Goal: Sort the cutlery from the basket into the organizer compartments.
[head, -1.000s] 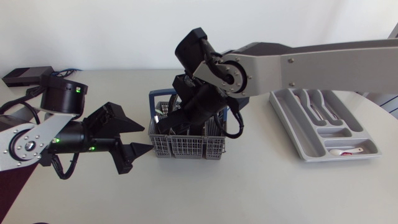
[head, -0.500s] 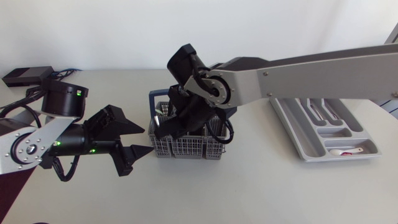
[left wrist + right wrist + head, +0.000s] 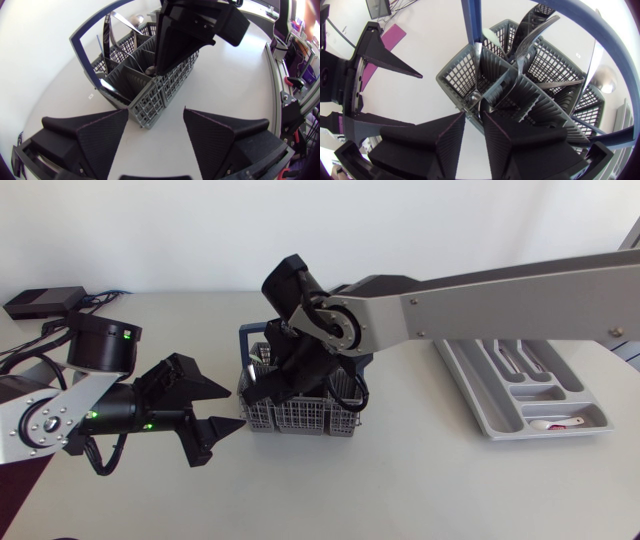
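Overhead, right arm: over the last second the right arm (image 3: pixel 480 285) has swung further toward the table's left side and dropped. The right gripper (image 3: pixel 272 385) was already at the basket (image 3: pixel 300 423) and is now a little lower, at its rim.
Overhead, left arm: it has hardly shifted. The left gripper (image 3: pixel 226 408) sits spread wide just beside the basket's left end, touching nothing.
Overhead, organizer: the organizer (image 3: pixel 483 395) lies well apart at the right. A few pieces are already sorted, among them a white spoon (image 3: pixel 555 423) in its crosswise end compartment.
Left wrist, own gripper: the left gripper (image 3: pixel 156 114) has its fingers far apart, and a corner of the basket (image 3: pixel 150 95) lies just ahead of them, not between them.
Left wrist, other arm: the right gripper (image 3: pixel 167 50) reaches down to a compartment near that corner, its tips at the basket rim.
Right wrist, own gripper: the right gripper (image 3: pixel 473 117) is parted by only a narrow gap, with its tips at a corner compartment. A slim metal handle (image 3: pixel 476 75) stands just ahead of them, and nothing is seen held from both sides.
Right wrist, cutlery: more cutlery (image 3: pixel 535 37) leans in the further compartments under the blue carrying hoop (image 3: pixel 470 25).
Meaning for the task: the descent reads as the approach to a pick, with the grip apparently not yet made. Most pieces remain in the basket, so much of the sorting is still to do.
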{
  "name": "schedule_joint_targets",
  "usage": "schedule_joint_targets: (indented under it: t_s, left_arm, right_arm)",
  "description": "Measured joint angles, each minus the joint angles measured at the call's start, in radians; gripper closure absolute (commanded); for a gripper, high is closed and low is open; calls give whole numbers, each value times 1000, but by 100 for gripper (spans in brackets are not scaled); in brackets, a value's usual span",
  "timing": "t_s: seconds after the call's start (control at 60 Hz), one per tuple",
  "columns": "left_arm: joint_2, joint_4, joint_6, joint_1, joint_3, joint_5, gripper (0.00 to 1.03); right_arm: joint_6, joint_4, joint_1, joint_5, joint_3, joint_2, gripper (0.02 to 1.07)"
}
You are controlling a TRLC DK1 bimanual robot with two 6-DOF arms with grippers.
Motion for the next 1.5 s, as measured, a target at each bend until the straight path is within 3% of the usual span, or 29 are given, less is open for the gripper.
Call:
schedule_joint_targets:
  t_s: [1.0,1.183,1.283,1.5]
  left_arm:
    - [0,5,18,12,-12,14,28]
    - [0,4,18,12,-12,19,28]
    - [0,5,18,12,-12,21,28]
    - [0,5,18,12,-12,23,28]
  right_arm:
    - [18,0,-17,4,41,41,77]
    - [22,8,-17,26,41,56,80]
    - [22,17,-16,30,42,64,89]
    - [22,24,-16,42,42,75,93]
